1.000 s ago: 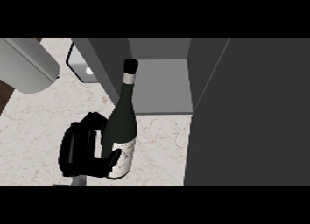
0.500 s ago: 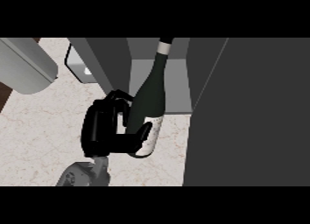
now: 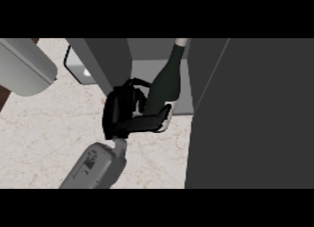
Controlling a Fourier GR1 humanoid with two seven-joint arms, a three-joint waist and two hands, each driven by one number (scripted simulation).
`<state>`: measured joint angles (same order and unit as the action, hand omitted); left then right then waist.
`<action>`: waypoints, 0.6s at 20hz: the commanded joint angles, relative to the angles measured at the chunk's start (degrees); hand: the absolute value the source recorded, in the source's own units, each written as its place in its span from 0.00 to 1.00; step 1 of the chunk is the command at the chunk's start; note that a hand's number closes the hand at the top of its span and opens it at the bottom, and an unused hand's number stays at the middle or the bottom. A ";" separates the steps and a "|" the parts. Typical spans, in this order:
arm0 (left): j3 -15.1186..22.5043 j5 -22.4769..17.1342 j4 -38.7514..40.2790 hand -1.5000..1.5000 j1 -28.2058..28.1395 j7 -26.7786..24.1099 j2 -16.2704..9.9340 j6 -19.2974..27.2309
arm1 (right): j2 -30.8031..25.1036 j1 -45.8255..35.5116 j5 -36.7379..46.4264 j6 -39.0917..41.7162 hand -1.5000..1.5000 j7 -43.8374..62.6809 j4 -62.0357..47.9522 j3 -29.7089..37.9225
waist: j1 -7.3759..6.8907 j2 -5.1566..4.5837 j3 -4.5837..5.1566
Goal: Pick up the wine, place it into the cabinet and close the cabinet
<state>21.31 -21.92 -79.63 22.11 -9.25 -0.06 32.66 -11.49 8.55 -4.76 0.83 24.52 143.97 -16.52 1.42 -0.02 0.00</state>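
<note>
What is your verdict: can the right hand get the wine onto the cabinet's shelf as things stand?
Probably yes. The right hand is curled round the wine bottle, whose neck points into the cabinet. The open door stands aside at the right, and nothing visible blocks the opening.

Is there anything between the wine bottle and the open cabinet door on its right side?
No. In the head view only the grey cabinet floor shows between the wine bottle and the cabinet door.
</note>
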 commanded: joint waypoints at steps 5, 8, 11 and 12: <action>2.82 -3.52 11.85 1.00 5.81 -4.90 0.06 4.46 | -0.04 4.39 -6.44 0.85 0.00 4.25 11.02 0.70 | 0.35 0.00 -0.01; 7.04 -10.44 14.32 1.00 5.00 -11.22 0.06 6.90 | 0.44 3.51 -6.43 1.85 0.00 2.30 9.59 0.83 | 0.82 -0.13 0.04; 6.21 -12.93 21.60 1.00 5.89 -16.54 0.06 3.34 | 1.19 4.85 -5.25 1.79 0.00 1.74 9.67 -0.31 | 1.15 -0.25 0.07; 6.93 -11.76 20.86 1.00 6.39 -14.40 0.06 4.80 | 0.83 4.69 -6.26 1.27 0.00 5.02 13.04 -0.90 | 0.94 -0.08 0.07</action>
<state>26.49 -31.19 -63.10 27.65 -20.26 -0.01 36.78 -10.42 10.22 -5.37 2.76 23.50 143.96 -16.69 2.21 -0.13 0.03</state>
